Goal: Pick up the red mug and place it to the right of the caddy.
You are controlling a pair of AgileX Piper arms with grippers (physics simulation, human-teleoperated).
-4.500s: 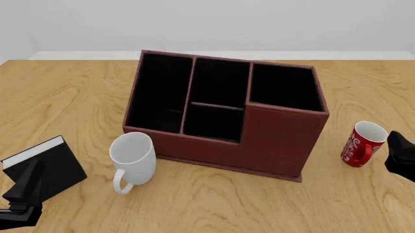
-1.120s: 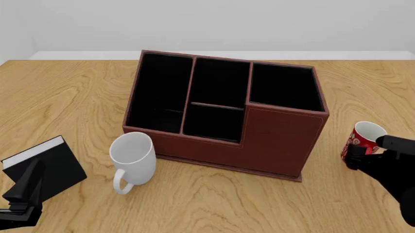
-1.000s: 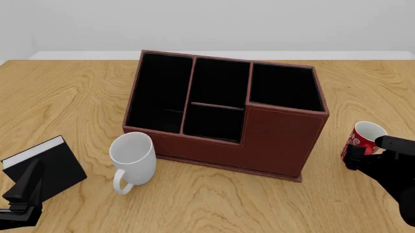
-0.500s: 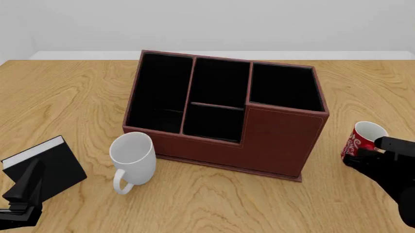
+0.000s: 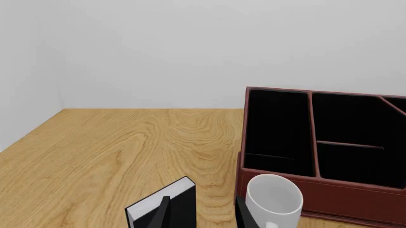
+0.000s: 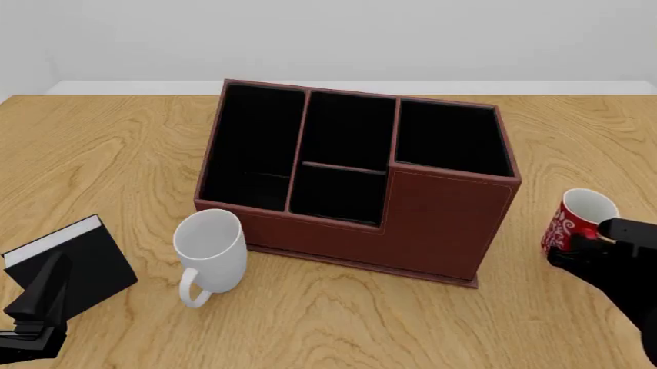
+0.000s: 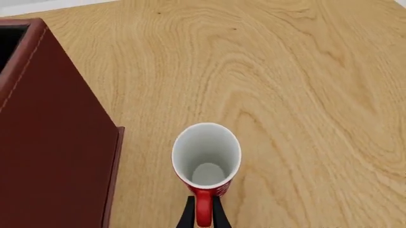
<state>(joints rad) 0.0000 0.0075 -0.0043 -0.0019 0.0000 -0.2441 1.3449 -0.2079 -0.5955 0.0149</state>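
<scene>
The red mug [image 6: 573, 221] with its white swirls is upright to the right of the caddy [image 6: 441, 223], a large reddish-brown box with black compartments. My right gripper [image 6: 585, 243] is on the mug's near side, shut on its handle. In the right wrist view both thin fingers [image 7: 188, 214] pinch the red handle of the red mug [image 7: 206, 154], whose white inside faces the camera, and the caddy [image 7: 51, 133] wall stands beside it. I cannot tell if the mug touches the table. My left gripper [image 6: 36, 307] stays open at the near left; it is the left gripper [image 5: 203, 218] in its own wrist view.
A plain white mug [image 6: 211, 246] stands against the caddy's front left, near a small black book-like box [image 6: 88, 257]. The left wrist view shows that white mug [image 5: 274, 202], the black box [image 5: 161, 206] and the caddy [image 5: 330, 194]. Bare wood lies to the right of the red mug.
The right gripper closed in on the mug's handle from its near right. In the last half second the mug shifted slightly up and to the right with it. The left arm stayed still.
</scene>
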